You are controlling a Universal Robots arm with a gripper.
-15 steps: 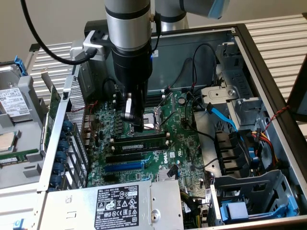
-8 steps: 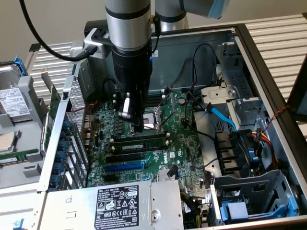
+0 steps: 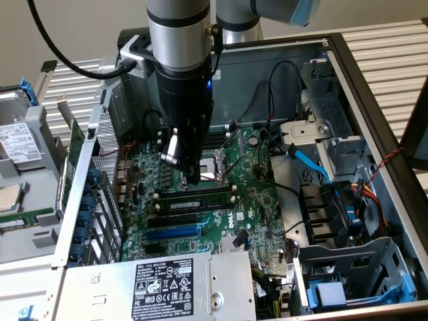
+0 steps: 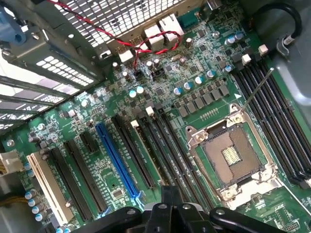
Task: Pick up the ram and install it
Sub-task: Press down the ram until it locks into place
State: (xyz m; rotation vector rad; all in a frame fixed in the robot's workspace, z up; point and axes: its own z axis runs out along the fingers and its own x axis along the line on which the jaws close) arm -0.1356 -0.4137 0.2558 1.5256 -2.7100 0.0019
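Inside an open computer case (image 3: 364,93), a robot arm's gripper (image 3: 191,175) hangs over the green motherboard (image 3: 257,200), its claw pressed together and carrying nothing. In the exterior view the fingertips hover just above the edge of the silver CPU socket (image 3: 212,167).

The ram (image 3: 194,199) – a dark-green stick – lies along a memory slot at about six o'clock from the gripper, just beside the socket and clear of the fingers. Whether it is fully latched cannot be told. Further toward six o'clock run the empty black slots and then the blue slot (image 3: 172,233), with the labelled grey power supply (image 3: 160,284) beyond them at the case's edge. A blue cable (image 3: 311,164) crosses the drive bay at about three o'clock from the gripper.

From the wrist view, the closed gripper (image 4: 170,204) points down over the board – the ram (image 4: 147,153) standing in its slot between the blue slot (image 4: 116,160) and the CPU socket (image 4: 232,158), with black slots on either side. Twisted red-and-black wires (image 4: 146,43) loop above the rear ports.
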